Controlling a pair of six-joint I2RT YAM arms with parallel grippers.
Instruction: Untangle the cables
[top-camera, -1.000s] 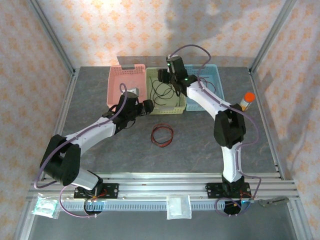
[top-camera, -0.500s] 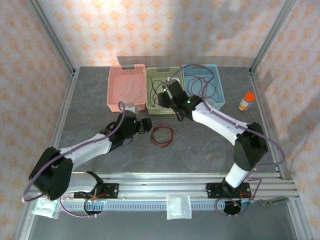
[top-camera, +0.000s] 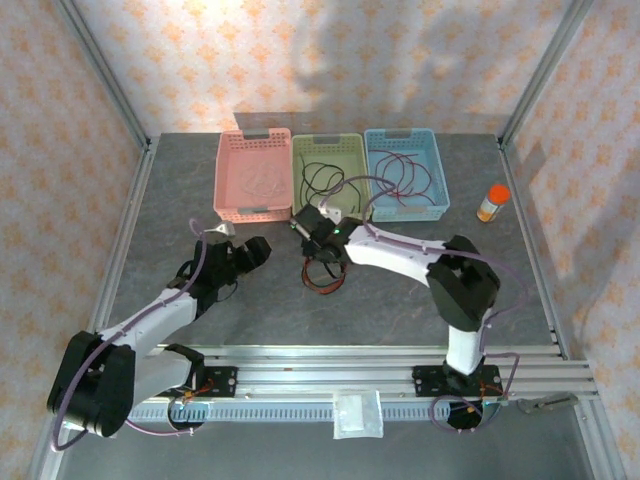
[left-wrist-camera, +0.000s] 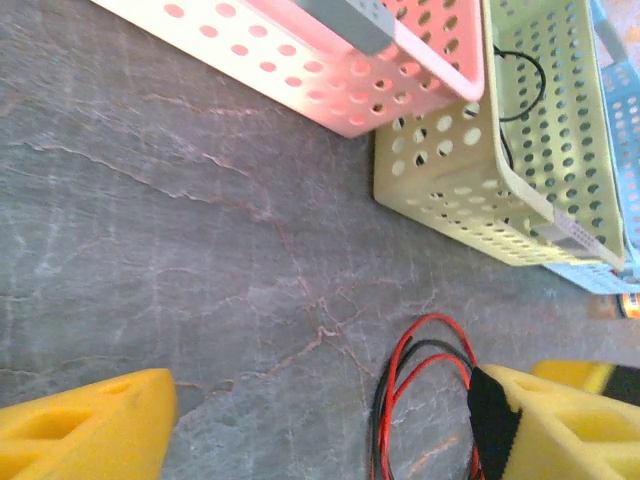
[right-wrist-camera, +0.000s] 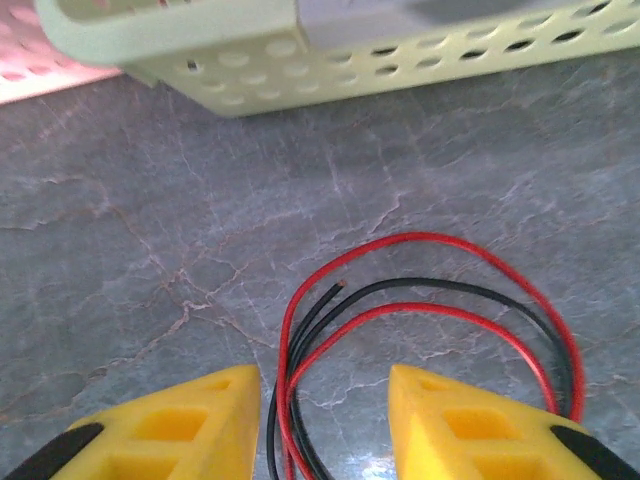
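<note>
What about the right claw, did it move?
Yes. The right claw left the green basket and came nearer, over the red and black cables.

Three perforated plastic baskets: one green basket, one pink basket left of it, and one blue basket right of it. Four cables:

- one black cable inside the green basket
- one dark red cable in the blue
- one faint pale cable in the pink
- one red-and-black wire coil in front of the green basket

One orange-capped bottle, farther right. Two white-and-black robot arms.
</note>
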